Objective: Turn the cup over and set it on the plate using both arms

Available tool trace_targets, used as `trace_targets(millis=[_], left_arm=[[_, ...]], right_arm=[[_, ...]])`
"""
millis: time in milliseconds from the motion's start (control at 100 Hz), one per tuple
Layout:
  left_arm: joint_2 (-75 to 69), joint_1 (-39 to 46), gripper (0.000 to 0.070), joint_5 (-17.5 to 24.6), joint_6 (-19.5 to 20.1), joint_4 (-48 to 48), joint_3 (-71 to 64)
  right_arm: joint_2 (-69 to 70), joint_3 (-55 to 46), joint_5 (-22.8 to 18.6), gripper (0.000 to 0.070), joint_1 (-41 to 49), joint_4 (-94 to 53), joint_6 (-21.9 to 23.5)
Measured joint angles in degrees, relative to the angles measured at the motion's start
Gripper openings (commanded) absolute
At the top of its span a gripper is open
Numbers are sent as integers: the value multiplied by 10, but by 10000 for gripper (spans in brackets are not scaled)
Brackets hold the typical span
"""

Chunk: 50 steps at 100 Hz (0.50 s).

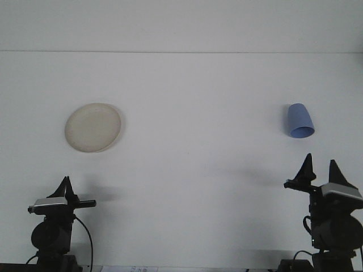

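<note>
Near right, the right gripper [321,168] stands with fingers apart; near left, the left gripper [67,184] is closed. Farther right, the blue cup [299,120] lies tipped on the worktop [198,113], likely to roll if nudged, well apart from the plate [93,127] at far left.

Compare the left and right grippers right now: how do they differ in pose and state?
The right gripper shows two separated fingers, so it is open; the left gripper shows a single dark point, and it is closed. The right gripper sits higher in the front view, below the blue cup; the left gripper sits lower, well short of the plate. Both point up-table and hold nothing.
</note>
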Motion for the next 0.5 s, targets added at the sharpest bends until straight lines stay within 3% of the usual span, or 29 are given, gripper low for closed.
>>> trace_targets(millis=[120, 290, 500], left_arm=[[0, 0, 14, 0, 0, 0, 0], [0, 0, 14, 0, 0, 0, 0], [0, 0, 14, 0, 0, 0, 0]], right_arm=[[88, 50, 28, 507, -3, -15, -52], [209, 62, 30, 507, -36, 14, -108], [369, 62, -12, 505, -115, 65, -132]])
